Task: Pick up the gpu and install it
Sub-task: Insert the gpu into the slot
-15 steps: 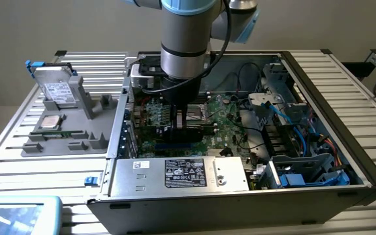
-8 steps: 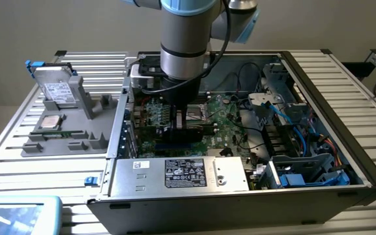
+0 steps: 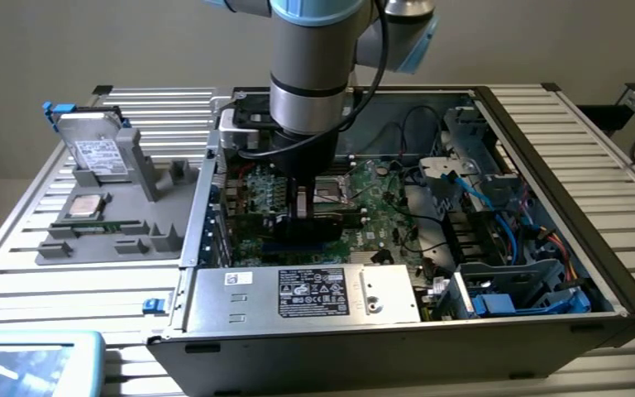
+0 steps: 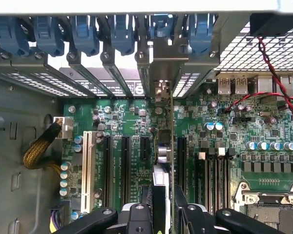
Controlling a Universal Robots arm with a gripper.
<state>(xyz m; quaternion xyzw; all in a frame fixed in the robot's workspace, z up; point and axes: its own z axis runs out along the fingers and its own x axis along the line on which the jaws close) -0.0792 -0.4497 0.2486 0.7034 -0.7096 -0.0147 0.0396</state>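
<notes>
Jaws of our black gripper (image 4: 162,217) clench the flat green-and-black gpu card (image 3: 317,225), its long axis parallel, we judge, to dark slots on the green motherboard (image 4: 263,131) below.

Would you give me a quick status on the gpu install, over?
Fingers shut on the gpu. Card upright at the motherboard slots, seating unclear. No obstruction seen.

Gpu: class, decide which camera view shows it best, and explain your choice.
The wrist view: the gpu, held in the gripper, stands edge-on over the motherboard's slots, its bracket reaching the rear slot openings. In the exterior view it is a dark block under the gripper, partly hidden by the arm.
</notes>
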